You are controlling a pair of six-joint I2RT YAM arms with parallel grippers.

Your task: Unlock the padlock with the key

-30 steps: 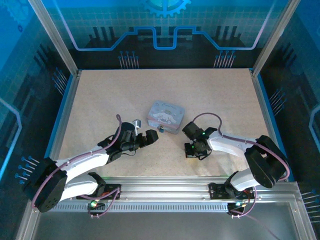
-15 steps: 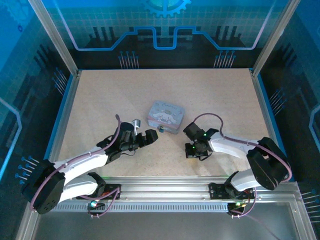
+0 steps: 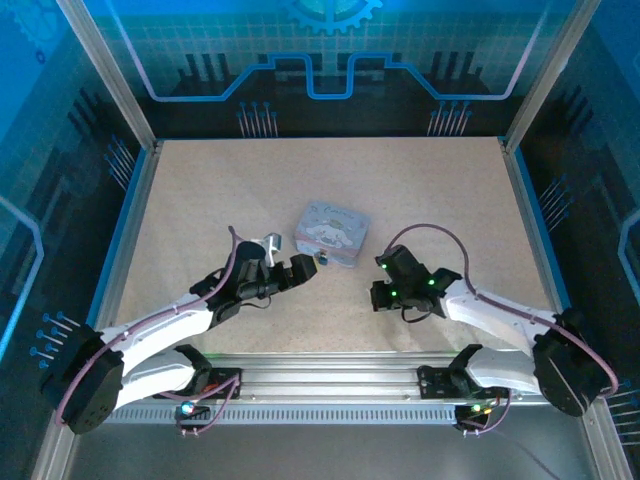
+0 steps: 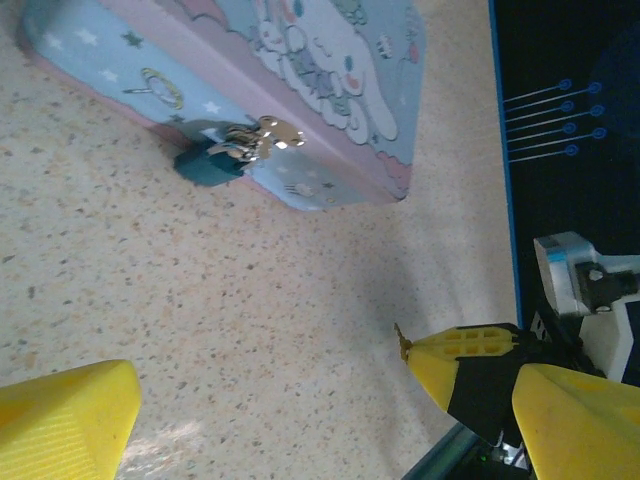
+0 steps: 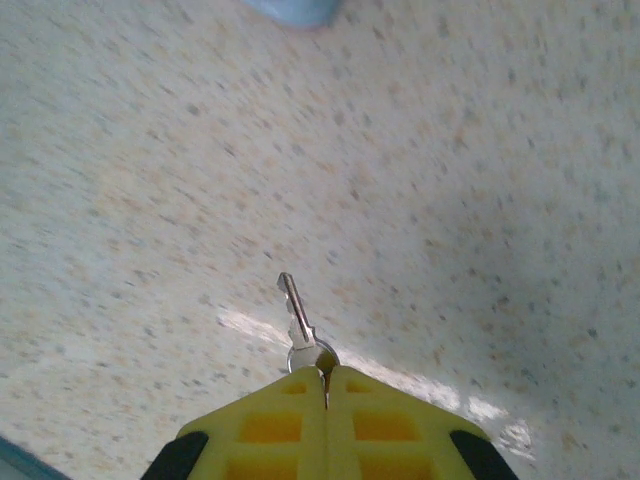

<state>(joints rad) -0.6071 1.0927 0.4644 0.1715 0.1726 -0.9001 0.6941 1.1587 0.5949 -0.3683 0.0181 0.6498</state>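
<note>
The tiny padlock (image 4: 213, 163), dark teal with a shiny shackle, lies against the near side of the picture-lidded tin (image 4: 330, 70); from above the padlock (image 3: 323, 261) is a small dark speck by the tin (image 3: 332, 232). My left gripper (image 4: 325, 400) is open with bare table between its yellow fingers (image 4: 60, 420), just left of the padlock (image 3: 293, 272). My right gripper (image 5: 325, 375) is shut on the bow of the small silver key (image 5: 298, 318), whose blade sticks out forward. That gripper (image 3: 383, 296) hovers right of the padlock, apart from it. The key tip (image 4: 401, 338) also shows in the left wrist view.
A speckled beige table (image 3: 420, 190) lies inside a raised blue-edged frame (image 3: 530, 215). A metal rail (image 3: 330, 385) runs along the near edge by the arm bases. A pale blue blurred edge (image 5: 295, 8) sits at the top of the right wrist view.
The right arm has stretched out, its elbow swinging to the right while its gripper stays near the same spot. The left gripper has crept slightly toward the tin.
</note>
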